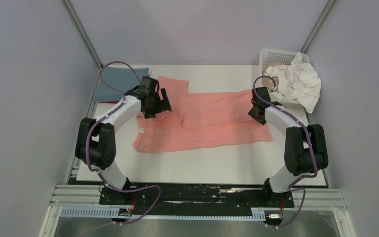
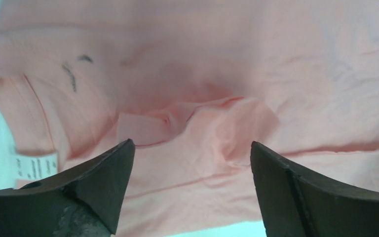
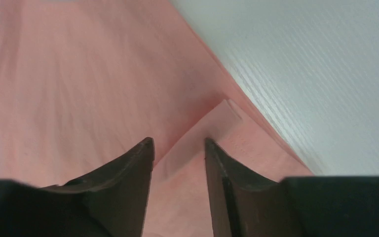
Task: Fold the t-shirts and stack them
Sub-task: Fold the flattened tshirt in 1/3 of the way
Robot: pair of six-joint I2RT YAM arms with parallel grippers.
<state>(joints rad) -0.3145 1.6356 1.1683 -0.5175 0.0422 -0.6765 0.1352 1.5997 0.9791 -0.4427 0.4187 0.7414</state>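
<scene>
Left jaws were seen wide apart, nothing gripped, over the salmon pink t-shirt (image 2: 296, 74). Right jaws were seen narrowly parted over its right hem, nothing clamped. Shirt was spread part-folded mid-counter (image 1: 202, 168). Grey-blue t-shirt (image 1: 112, 81) was seen far left, white t-shirt (image 1: 298, 81) heaped on the basket (image 1: 275, 54).

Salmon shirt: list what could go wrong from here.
1. Fabric is bunched into a ridge below the open left gripper; folding on could lock in a crooked crease.
2. The right gripper, jaws narrowly parted, straddles a thin hem flap at the edge of the salmon shirt; a grab may catch only that layer and slip.
</scene>
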